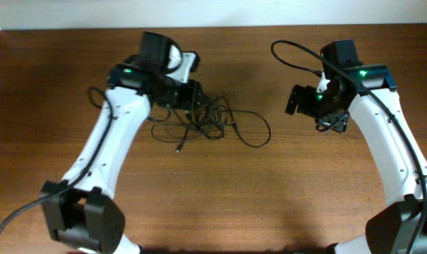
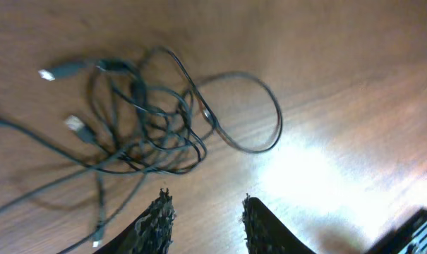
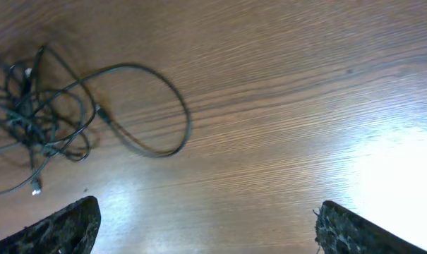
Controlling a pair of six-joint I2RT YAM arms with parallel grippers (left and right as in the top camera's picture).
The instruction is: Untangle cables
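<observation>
Black cables (image 1: 199,121) are seen lying in a tangled heap on the brown wooden table (image 1: 220,204), left of centre and toward the far side. One wide loop is thrown out to the right, and small plugs can be made out at several ends. The left gripper (image 2: 202,215) is held above the left part of the heap, its fingers parted by a narrow gap with nothing caught between them. The right gripper (image 3: 206,226) is held well to the right of the cables, its fingers spread wide and empty.
</observation>
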